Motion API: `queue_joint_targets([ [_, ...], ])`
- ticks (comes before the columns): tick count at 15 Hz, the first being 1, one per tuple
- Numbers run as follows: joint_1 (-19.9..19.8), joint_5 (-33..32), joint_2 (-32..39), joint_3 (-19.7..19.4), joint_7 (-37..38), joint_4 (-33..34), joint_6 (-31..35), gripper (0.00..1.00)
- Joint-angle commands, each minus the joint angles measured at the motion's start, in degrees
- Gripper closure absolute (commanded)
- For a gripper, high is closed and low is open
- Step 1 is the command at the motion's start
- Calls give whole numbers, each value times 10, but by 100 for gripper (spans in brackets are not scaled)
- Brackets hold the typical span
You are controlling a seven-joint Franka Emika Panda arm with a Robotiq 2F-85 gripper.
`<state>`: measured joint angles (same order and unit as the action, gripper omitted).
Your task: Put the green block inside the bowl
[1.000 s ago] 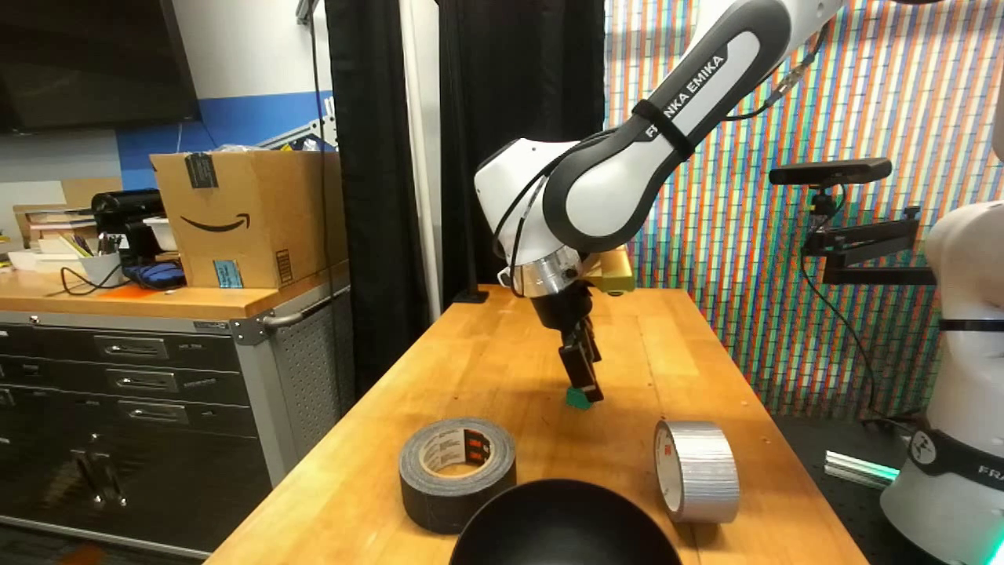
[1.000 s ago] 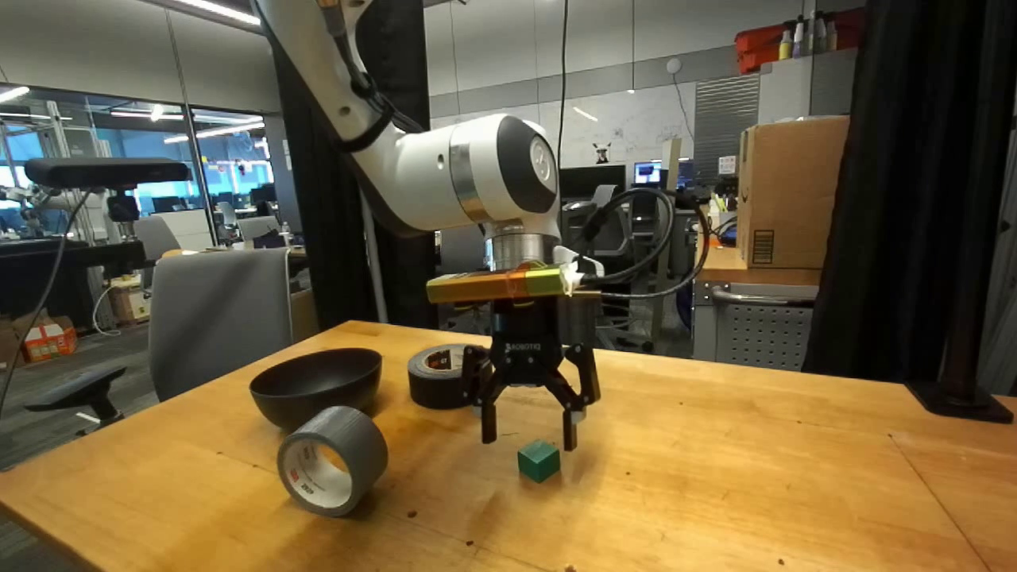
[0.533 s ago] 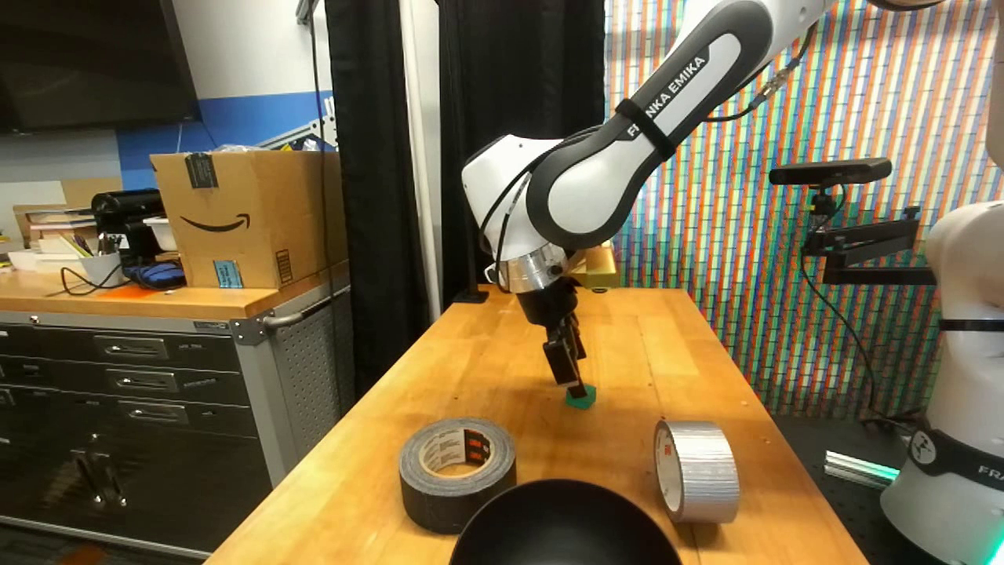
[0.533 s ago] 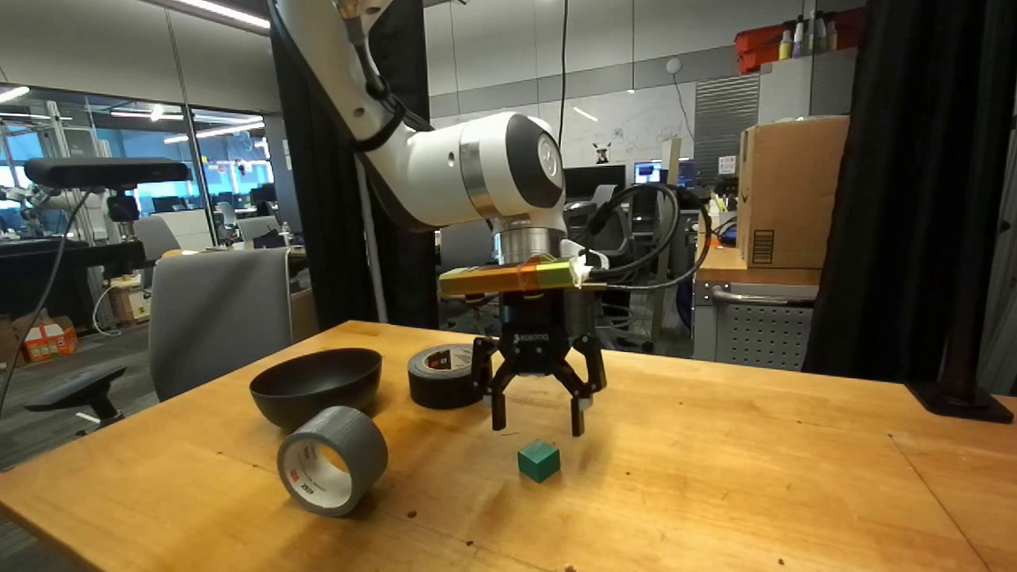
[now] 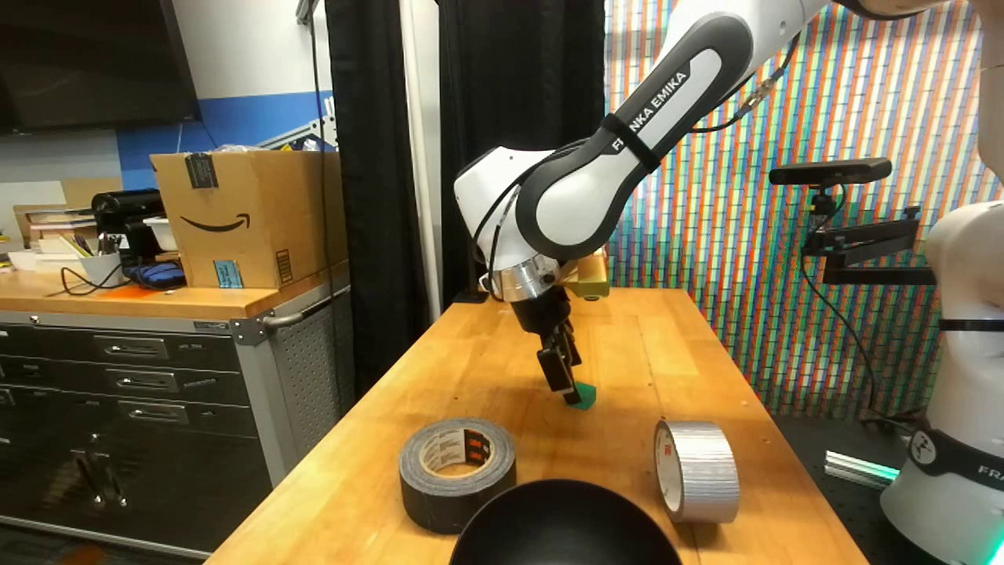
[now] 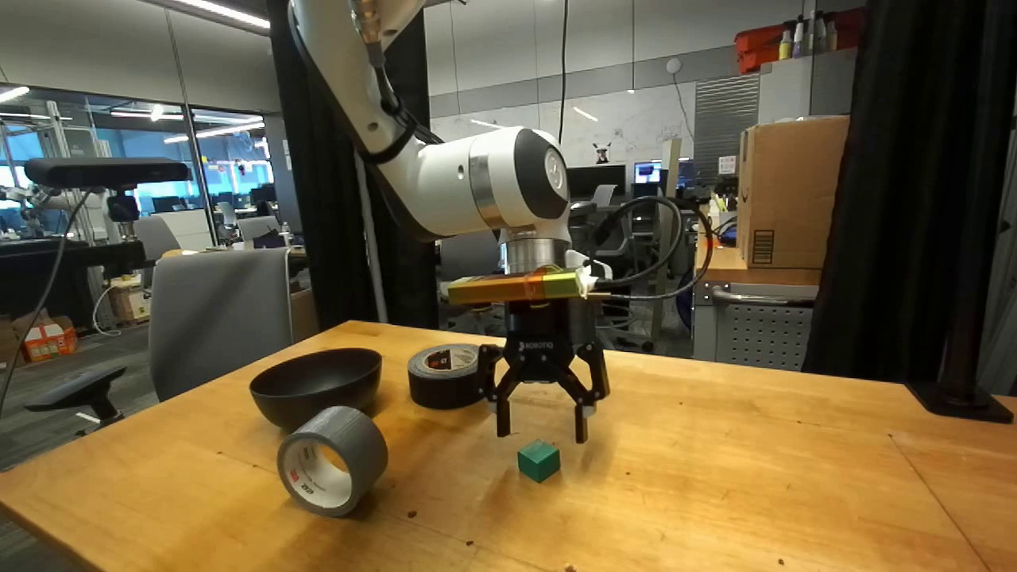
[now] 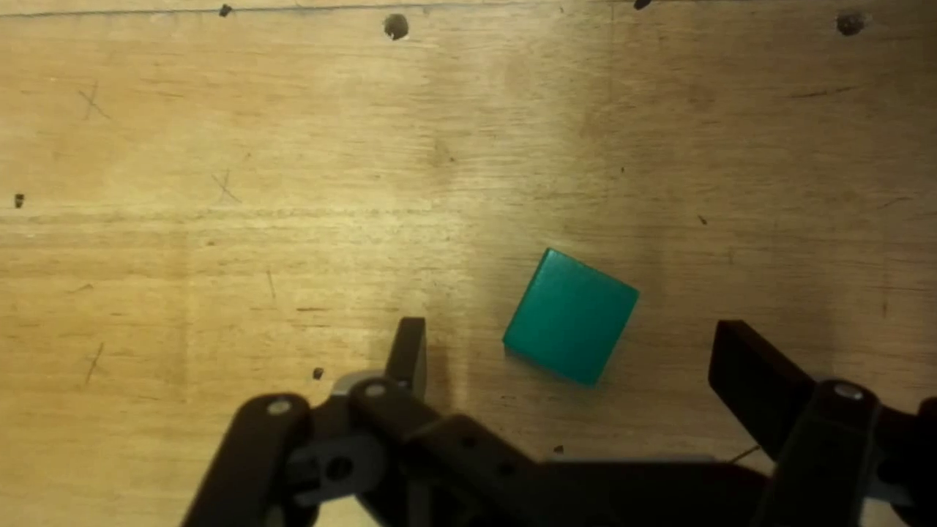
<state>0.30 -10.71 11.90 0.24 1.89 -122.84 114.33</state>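
The green block [image 6: 539,461] lies on the wooden table; it also shows in an exterior view [image 5: 587,396], partly hidden behind a finger, and in the wrist view [image 7: 571,318]. My gripper [image 6: 542,438] is open and empty, pointing down a little above the table. In the wrist view the block lies between the lines of the two fingers, rotated relative to them, with a gap on both sides. Neither finger [image 7: 413,351] touches it. The black bowl [image 6: 318,389] stands upright on the table, apart from the block; its near part is cut off in an exterior view [image 5: 565,526].
A dark grey tape roll [image 5: 439,494] lies flat beside the bowl. A silver tape roll [image 6: 357,453] stands on its side near the bowl, between the bowl and the table's edge. Both rolls lie near the bowl's side of the table [image 6: 715,477].
My gripper has moved left in one exterior view and right in the other, rising first and then lowering slightly. It has stayed open. The block, bowl and rolls have not moved.
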Motion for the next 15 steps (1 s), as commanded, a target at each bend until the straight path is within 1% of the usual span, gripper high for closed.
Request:
queue_joint_targets([
  [1,-2,10,11,-3,-13,21,-12,0],
  [2,-2,9,12,-3,-12,20,-11,0],
  [3,-1,7,12,-3,-10,20,-11,2],
  [4,-1,5,12,-4,-7,20,-13,21],
  [5,0,4,12,-4,-6,20,-13,27],
  [6,0,3,12,-4,-5,20,-14,31],
  [9,1,3,12,-4,-5,21,-15,57],
  [13,-1,5,9,-4,-8,21,-14,88],
  [15,-1,6,8,-4,-9,21,-14,87],
])
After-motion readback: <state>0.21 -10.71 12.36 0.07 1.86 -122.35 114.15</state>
